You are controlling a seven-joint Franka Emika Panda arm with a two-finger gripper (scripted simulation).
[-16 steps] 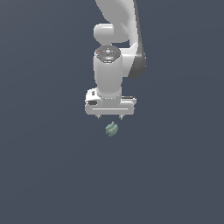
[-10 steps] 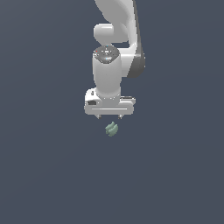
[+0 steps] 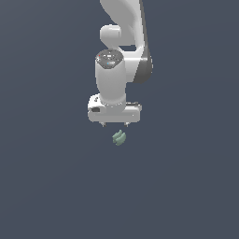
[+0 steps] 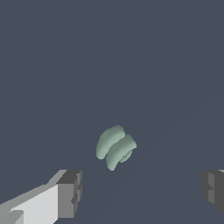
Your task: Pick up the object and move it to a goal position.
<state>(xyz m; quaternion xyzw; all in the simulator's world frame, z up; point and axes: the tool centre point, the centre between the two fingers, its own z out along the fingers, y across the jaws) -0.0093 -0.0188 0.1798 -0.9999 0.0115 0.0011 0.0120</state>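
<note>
The object point(image 3: 119, 137) is a tiny pale grey-green ridged lump lying on the dark surface, just in front of the white gripper point(image 3: 115, 124) in the exterior view. In the wrist view the object point(image 4: 115, 147) shows two curved ridges and lies beyond the gap between the two grey fingertips point(image 4: 70, 194). The gripper point(image 4: 142, 191) is open, its jaws spread far wider than the object, with nothing between them. The fingers hang above the surface and do not touch the object.
Behind the gripper the white arm point(image 3: 122, 42) rises to the frame's upper edge in the exterior view. A plain dark blue-grey surface point(image 3: 51, 186) fills the rest of both views.
The arm has shifted slightly to the left in the exterior view and the gripper seems at about the same height, no closer to the object. The object has not moved.
</note>
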